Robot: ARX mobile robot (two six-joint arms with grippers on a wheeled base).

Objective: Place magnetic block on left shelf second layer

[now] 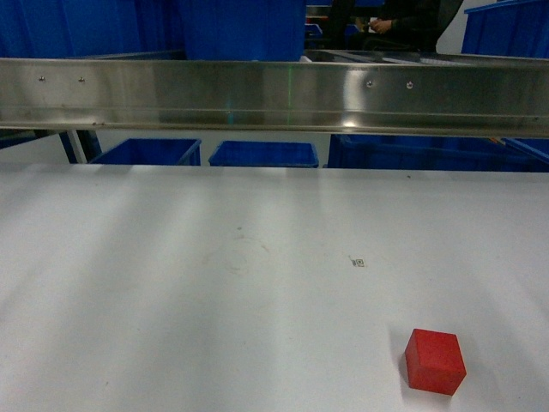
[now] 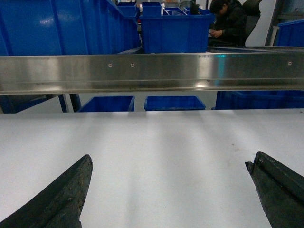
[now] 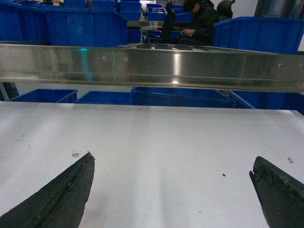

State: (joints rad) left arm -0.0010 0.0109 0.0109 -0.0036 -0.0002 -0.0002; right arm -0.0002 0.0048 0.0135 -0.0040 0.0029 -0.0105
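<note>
Nothing done yet: magnetic block (image 1: 435,360) sits loose on the white counter (image 1: 171,283), well short of the steel beam (image 1: 274,94), while left hand (image 2: 168,190) and right hand (image 3: 173,190) both gape wide, empty, so pickup and shelving remain.

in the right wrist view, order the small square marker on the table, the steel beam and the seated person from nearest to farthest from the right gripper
1. Square marker: on the white table, just beyond the left fingertip of the right gripper.
2. Steel beam: spanning the view past the table's far edge.
3. Seated person: behind the beam, upper middle.
</note>
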